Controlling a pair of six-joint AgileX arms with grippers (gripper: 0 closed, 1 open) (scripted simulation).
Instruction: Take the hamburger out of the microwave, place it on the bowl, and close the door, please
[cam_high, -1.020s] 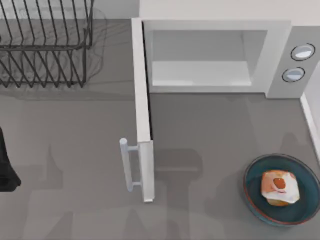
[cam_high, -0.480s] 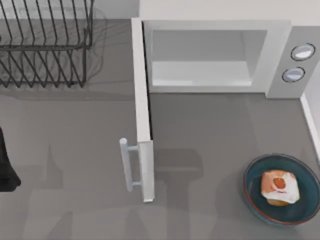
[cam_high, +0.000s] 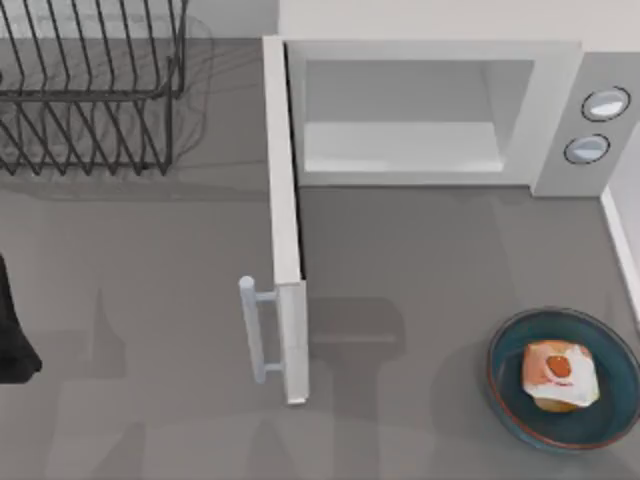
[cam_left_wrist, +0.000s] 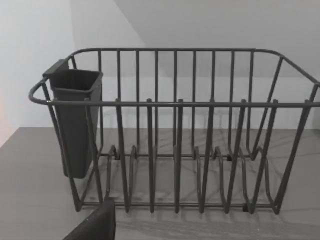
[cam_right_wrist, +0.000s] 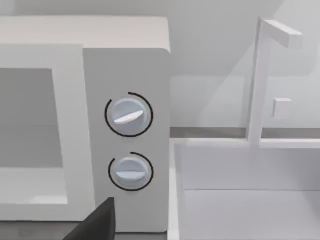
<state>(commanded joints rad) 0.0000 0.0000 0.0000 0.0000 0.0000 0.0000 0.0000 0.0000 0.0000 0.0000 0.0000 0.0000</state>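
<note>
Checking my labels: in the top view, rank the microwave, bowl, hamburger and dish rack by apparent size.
1. microwave
2. dish rack, cut by the frame edge, so unsure
3. bowl
4. hamburger

L arm (cam_high: 14, 335): dark bulk at 9 o'clock edge of top view, parked. L wrist view has a dark pincer (cam_left_wrist: 95, 225) tip; fingers' state unclear.

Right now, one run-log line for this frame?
hamburger: in bowl | microwave: cavity bare | door: open, closing pending | left arm: parked at table's left edge
</note>
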